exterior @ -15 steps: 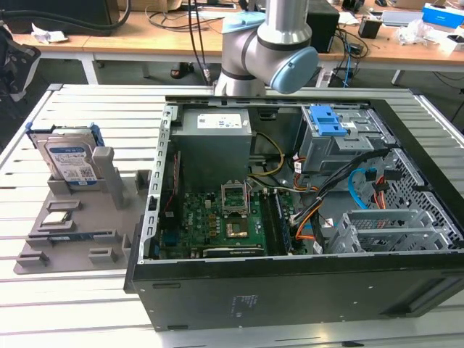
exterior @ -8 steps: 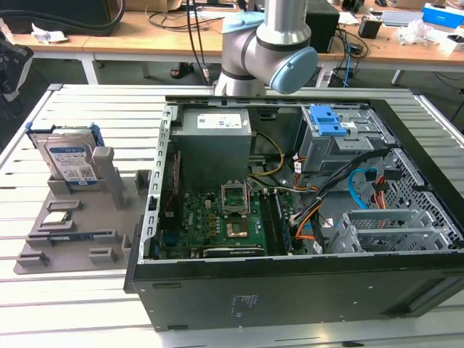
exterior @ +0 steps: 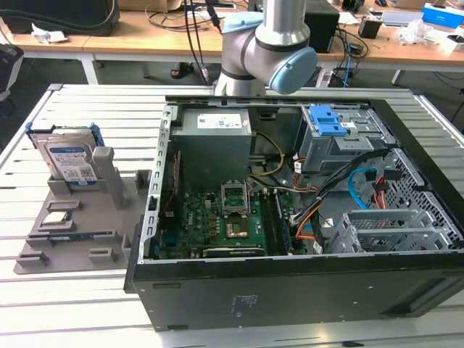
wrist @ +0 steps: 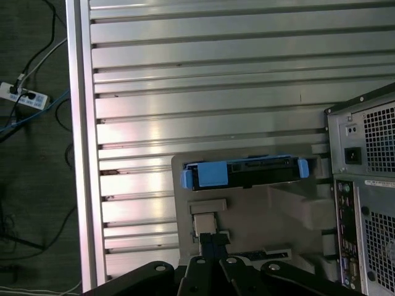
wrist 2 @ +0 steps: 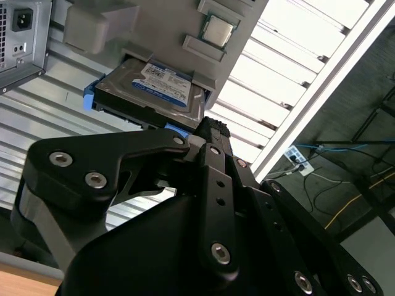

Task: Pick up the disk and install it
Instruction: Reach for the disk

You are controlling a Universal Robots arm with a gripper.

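Disk (exterior: 69, 161) stands upright in grey holder (exterior: 80, 210), evidently presented for grasping. Gripper (wrist: 210, 239) sits apart from it, jaws closed together on nothing.

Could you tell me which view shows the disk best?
The second wrist view: the disk shows its label and blue frame plainly. The exterior view shows the disk standing in a grey holder; the first wrist view, edge-on.

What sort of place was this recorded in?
Probably a robotics lab or workshop: an opened computer case sits on a slatted aluminium table, a grey fixture beside it holds the disk, and cluttered wooden desks stand behind the arm.
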